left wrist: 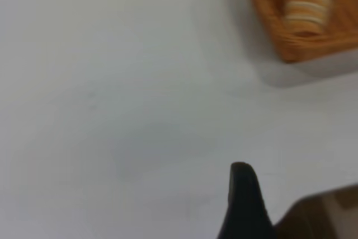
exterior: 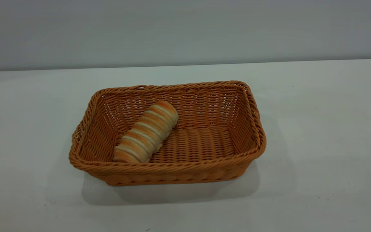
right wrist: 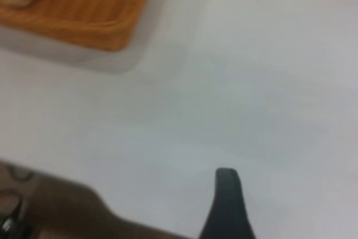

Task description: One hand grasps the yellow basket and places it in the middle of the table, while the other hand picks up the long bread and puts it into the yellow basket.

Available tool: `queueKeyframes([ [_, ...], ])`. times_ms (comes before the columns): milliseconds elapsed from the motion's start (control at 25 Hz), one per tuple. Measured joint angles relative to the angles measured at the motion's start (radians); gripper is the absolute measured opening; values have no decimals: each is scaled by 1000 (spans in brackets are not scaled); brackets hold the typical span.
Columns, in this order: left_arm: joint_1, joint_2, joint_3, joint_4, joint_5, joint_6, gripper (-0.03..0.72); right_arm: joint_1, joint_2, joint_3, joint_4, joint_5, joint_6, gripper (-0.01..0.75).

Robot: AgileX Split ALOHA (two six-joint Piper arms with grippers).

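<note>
Left hand [left wrist: 241, 205] apart, long bread [exterior: 146, 131] in yellow basket [exterior: 172, 167]

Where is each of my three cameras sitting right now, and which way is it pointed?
Exterior view: outside the rig, looking down at an angle on the table; the yellow basket sits mid-table with the long bread lying inside. No arm shows.
Left wrist view: on the left arm, above bare table, facing down; one dark fingertip of the left claw shows, basket at the frame edge.
Right wrist view: on the right arm, likewise facing down; one fingertip shows.
Shared: all three catch the basket and bread.
</note>
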Motion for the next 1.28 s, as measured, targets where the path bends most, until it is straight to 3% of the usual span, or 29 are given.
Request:
queueKeyframes([
  [160, 140, -1, 0, 0, 0, 0, 571, -111, 0, 0, 0, 0, 0, 586],
  [280, 191, -1, 0, 0, 0, 0, 571, -146, 0, 0, 0, 0, 0, 586],
  [1280, 201, -1, 0, -16, 0, 0, 571, -144, 0, 0, 0, 0, 1, 586],
])
